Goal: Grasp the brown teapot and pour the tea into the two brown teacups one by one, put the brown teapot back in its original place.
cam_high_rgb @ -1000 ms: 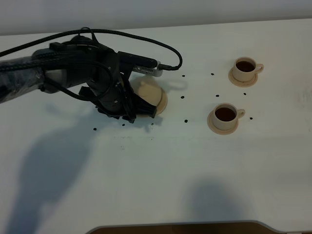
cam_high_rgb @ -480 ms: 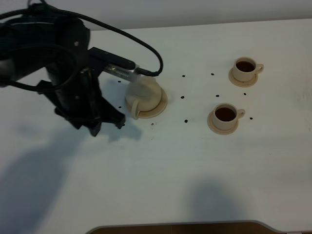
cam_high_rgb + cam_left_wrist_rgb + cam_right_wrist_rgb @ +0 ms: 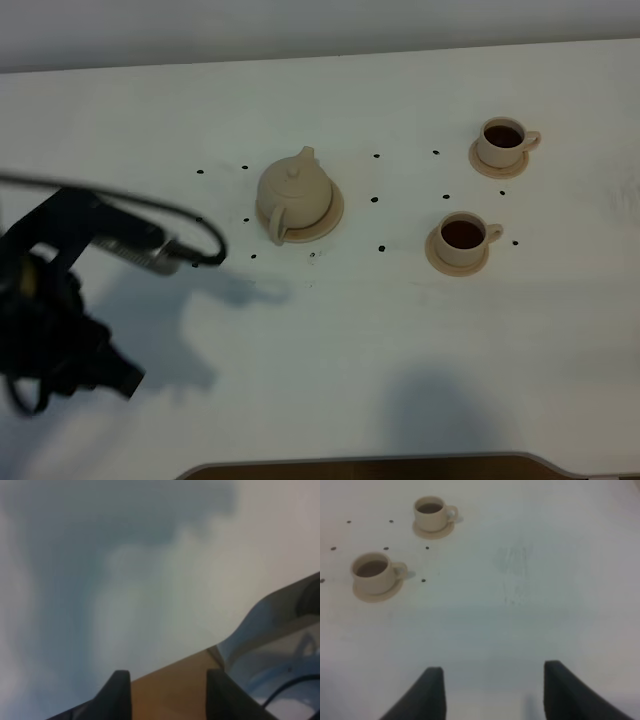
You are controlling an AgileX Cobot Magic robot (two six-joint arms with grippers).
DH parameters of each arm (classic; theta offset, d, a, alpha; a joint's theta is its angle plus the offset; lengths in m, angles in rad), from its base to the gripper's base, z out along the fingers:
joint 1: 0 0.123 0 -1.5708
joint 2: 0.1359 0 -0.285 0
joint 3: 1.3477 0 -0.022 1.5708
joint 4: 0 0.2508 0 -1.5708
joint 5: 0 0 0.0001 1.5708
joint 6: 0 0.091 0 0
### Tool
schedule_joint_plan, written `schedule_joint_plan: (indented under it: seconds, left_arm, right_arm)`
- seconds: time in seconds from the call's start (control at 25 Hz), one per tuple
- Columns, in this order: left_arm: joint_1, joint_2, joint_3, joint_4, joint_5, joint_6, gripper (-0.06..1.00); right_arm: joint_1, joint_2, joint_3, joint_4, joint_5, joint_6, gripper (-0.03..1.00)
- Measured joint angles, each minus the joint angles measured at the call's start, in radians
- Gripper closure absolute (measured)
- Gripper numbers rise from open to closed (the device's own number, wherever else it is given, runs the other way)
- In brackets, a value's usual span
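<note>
White desk (image 3: 400,340), pale and bare-topped, carrying everything; wooden front edge visible past the left claw in the left wrist view. Black left arm (image 3: 60,310) next in size, blurred, low at the near left corner, well apart from the teapot, with a cable looping off it toward the teapot's side. Left claw (image 3: 167,692) seen only in its wrist view: two dark fingers (image 3: 117,695) standing wide apart, nothing between them, aimed out past the desk edge. Right claw (image 3: 492,692) likewise spread wide and empty, hanging over bare desk, both cups far ahead of it.

Tan teapot (image 3: 293,192), squat and round, lid knob up, upright and centred on its wide saucer (image 3: 328,218); spout turned to the far side, loop handle toward the near side. No claw touching it.

Two tan cups to the right of the teapot, well apart from it, each on its own small saucer and each showing dark tea inside. Near cup (image 3: 464,235) closer to the teapot, handle turned away from it. Far cup (image 3: 503,142) farther right and farther back from the teapot, handle also turned away.

Small black dots (image 3: 375,199) scattered on the desk around the teapot and between it and the cups.
</note>
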Motion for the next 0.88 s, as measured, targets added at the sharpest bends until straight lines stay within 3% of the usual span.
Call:
schedule_joint_plan:
  seconds: [0.28, 0.64, 0.72, 0.88]
  left_arm:
    - [0.000, -0.334, 0.254, 0.000, -0.093, -0.001, 0.57]
    - [0.010, -0.527, 0.294, 0.000, -0.072, -0.001, 0.57]
    - [0.049, -0.563, 0.294, 0.000, -0.071, -0.001, 0.57]
    - [0.205, -0.622, 0.294, 0.000, -0.070, 0.001, 0.57]
  right_arm:
    - [0.000, 0.000, 0.000, 0.000, 0.000, 0.000, 0.53]
    - [0.000, 0.000, 0.000, 0.000, 0.000, 0.000, 0.53]
    - [0.000, 0.000, 0.000, 0.000, 0.000, 0.000, 0.53]
    - [0.000, 0.000, 0.000, 0.000, 0.000, 0.000, 0.53]
